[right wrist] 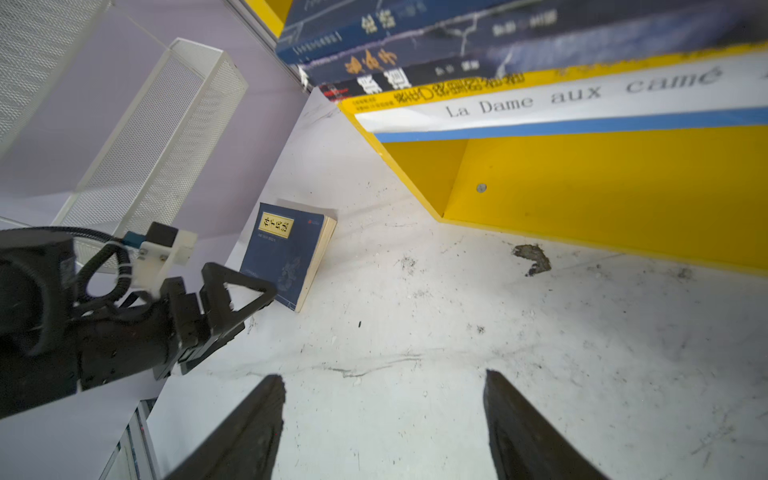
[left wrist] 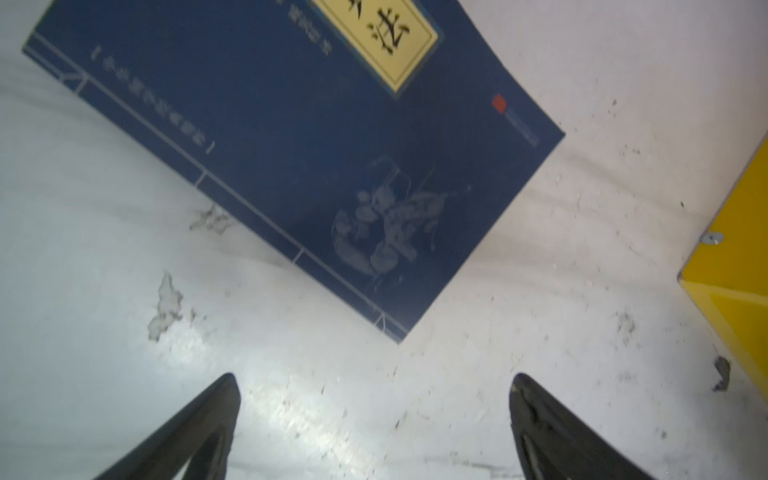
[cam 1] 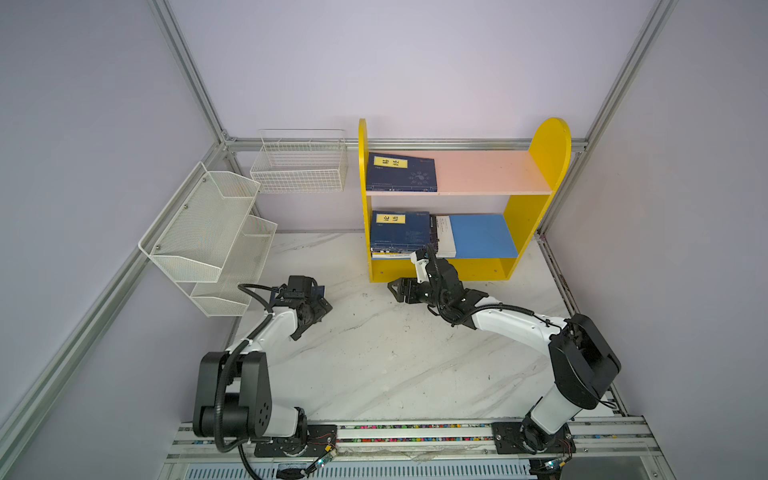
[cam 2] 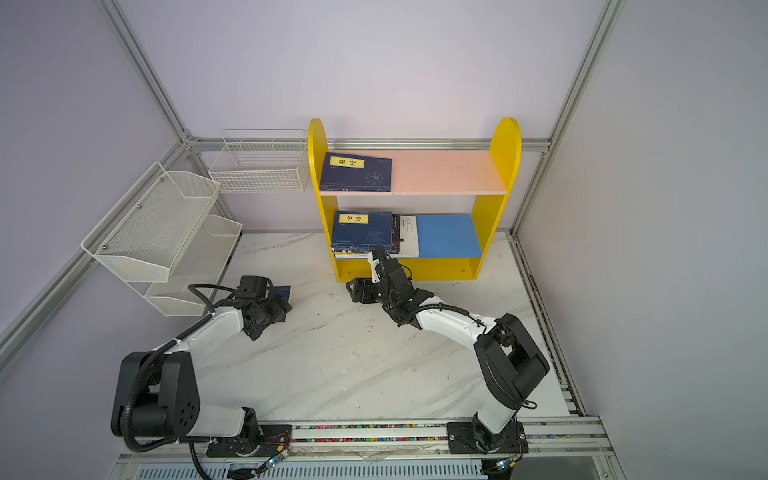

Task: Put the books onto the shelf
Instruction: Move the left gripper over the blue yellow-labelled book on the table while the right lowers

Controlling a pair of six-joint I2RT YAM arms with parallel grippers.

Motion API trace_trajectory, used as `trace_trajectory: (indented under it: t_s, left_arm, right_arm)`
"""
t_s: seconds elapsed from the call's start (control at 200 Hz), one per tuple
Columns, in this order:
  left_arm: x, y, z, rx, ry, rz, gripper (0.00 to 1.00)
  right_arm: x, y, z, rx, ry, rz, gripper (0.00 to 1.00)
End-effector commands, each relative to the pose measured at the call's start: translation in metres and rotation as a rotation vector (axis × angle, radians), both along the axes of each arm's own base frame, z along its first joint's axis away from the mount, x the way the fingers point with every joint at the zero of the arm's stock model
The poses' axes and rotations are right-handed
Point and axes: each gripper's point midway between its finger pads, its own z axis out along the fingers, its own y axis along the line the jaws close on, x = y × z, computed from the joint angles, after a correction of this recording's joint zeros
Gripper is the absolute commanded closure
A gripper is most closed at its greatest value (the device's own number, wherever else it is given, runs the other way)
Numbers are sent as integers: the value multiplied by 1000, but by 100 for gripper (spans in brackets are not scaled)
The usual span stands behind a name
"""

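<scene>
One navy book (left wrist: 291,145) with a yellow title label lies flat on the table at the left, also seen as the navy book (right wrist: 286,253). My left gripper (left wrist: 374,378) hangs open just off its near corner, holding nothing, and hides most of it in both top views. The yellow shelf (cam 1: 548,158) stands at the back. Another navy book (cam 1: 401,172) lies on its pink upper board. A stack of books (cam 1: 399,232) topped by a navy one lies on the blue lower board, a white book (cam 1: 445,236) beneath. My right gripper (cam 1: 392,289) is open and empty before the shelf's base.
A white mesh tiered rack (cam 1: 208,224) leans against the left wall, close behind the left arm. A white wire basket (cam 1: 299,166) hangs at the back, left of the shelf. The marble table (cam 1: 395,353) carries both arms' bases along its front rail.
</scene>
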Motion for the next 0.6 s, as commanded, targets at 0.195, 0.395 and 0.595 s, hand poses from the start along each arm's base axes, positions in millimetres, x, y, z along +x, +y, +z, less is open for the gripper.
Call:
trace_trajectory:
  t_s: [0.195, 0.395, 0.595]
  left_arm:
    - [64, 65, 15, 96, -30, 99, 0]
    - [78, 95, 5, 95, -18, 202, 0]
    - [78, 121, -16, 61, -12, 315, 0]
  right_arm:
    - [-5, -9, 20, -9, -38, -66, 23]
    - [-8, -24, 30, -7, -51, -127, 23]
    - [-9, -33, 35, -15, -59, -158, 23]
